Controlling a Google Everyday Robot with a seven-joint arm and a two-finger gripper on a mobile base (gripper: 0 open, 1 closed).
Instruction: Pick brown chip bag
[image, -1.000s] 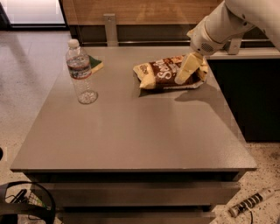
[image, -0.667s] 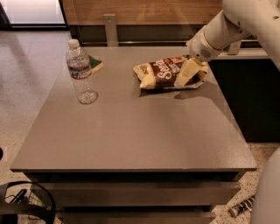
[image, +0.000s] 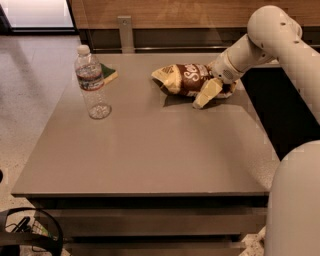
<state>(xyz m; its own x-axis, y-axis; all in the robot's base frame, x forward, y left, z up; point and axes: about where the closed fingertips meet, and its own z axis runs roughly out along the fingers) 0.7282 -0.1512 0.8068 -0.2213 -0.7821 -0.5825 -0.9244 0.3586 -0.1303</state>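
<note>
Crinkly brown chip bag (image: 184, 79) lies crosswise on the desk (image: 150, 150); your tool (image: 209, 91) meets its right end, partly open and closing.

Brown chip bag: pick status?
Approach looks done: the gripper sits at the right end of the brown chip bag. The grasp is in hand but not confirmed. Left: lifting the bag off the table, where it appears to lie.

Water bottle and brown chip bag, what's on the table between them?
Nothing: the camera view shows bare table between water bottle and brown chip bag. The gripper sits at the bag's right end.
</note>
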